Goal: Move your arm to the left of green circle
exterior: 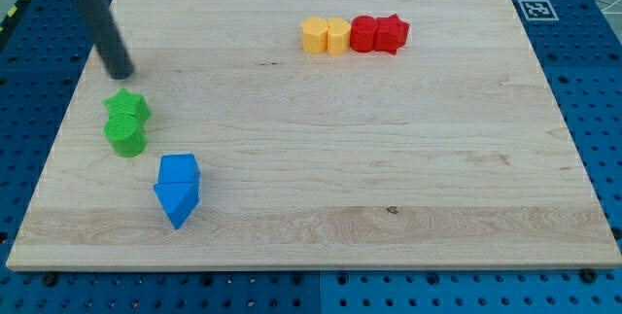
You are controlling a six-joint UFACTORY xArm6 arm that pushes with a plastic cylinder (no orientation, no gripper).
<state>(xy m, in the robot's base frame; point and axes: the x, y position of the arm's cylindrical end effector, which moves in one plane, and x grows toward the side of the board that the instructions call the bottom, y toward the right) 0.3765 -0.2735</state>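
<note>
The green circle (125,135) lies near the board's left edge, touching a green star (127,108) just above it. My tip (119,73) rests on the board above the green star, slightly to its left, with a small gap between them. The rod rises from the tip toward the view's top left corner.
A blue cube (180,170) and a blue triangle (176,200) touch each other below and right of the green pair. At the view's top middle, a yellow hexagon (314,35), a yellow block (337,35), a red circle (364,34) and a red star (392,33) form a row. The wooden board (389,158) sits on a blue perforated table.
</note>
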